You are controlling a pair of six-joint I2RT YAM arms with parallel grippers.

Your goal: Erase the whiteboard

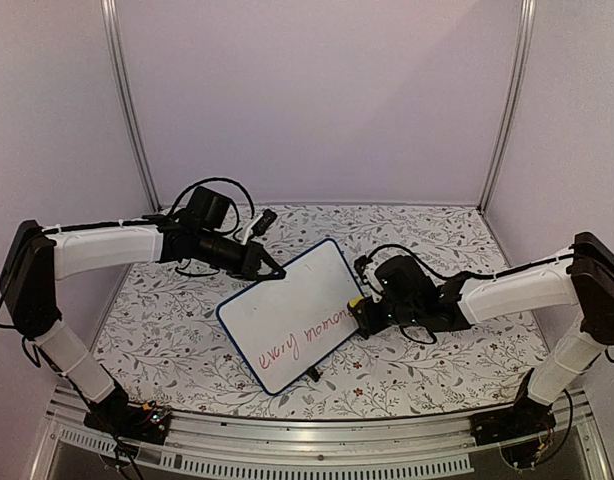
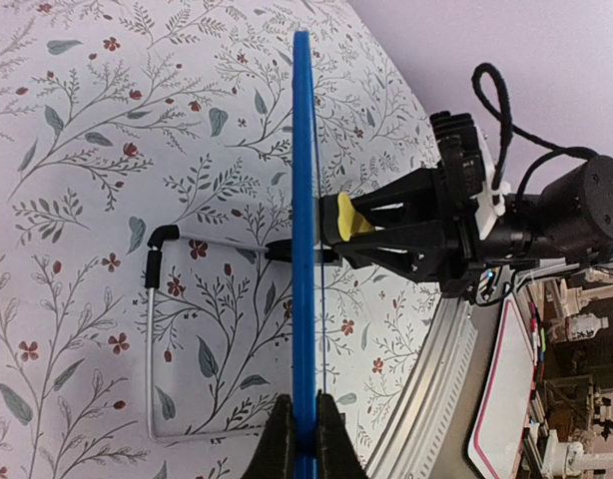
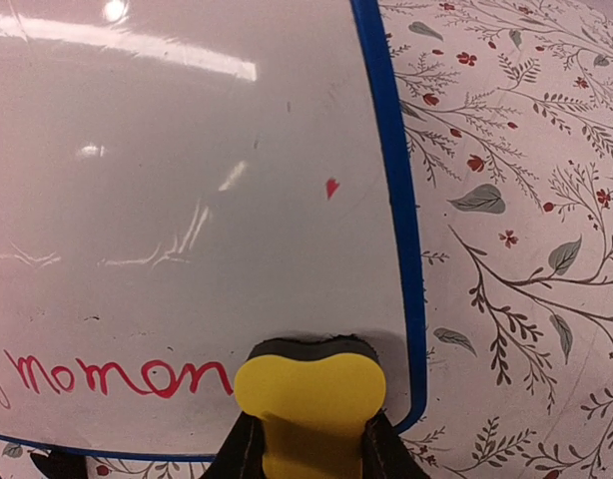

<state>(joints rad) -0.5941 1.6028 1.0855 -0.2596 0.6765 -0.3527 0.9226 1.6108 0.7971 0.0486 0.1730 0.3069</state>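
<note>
On the middle of the flower-patterned tabletop sits the whiteboard. It is turned at an angle, so one corner points toward the near edge and another toward the right arm. Red handwriting runs along its near right side. The rest of the face is blank apart from a small red fleck (only the right wrist view picks that out).

The left end effector is clamped on the board's far left edge. In the left wrist view the board is seen edge-on, and the two fingers press on either side of its blue frame. A thin wire stand with a black sleeve at its bend sticks out from the board's back over the tabletop.

The right end effector is closed on a yellow eraser. The eraser's dark pad touches the board face at the right corner, just inside the frame and just beside the last letters of the writing. The left wrist view shows the same eraser against the board's front side, with the right end effector reaching in behind it.
</note>
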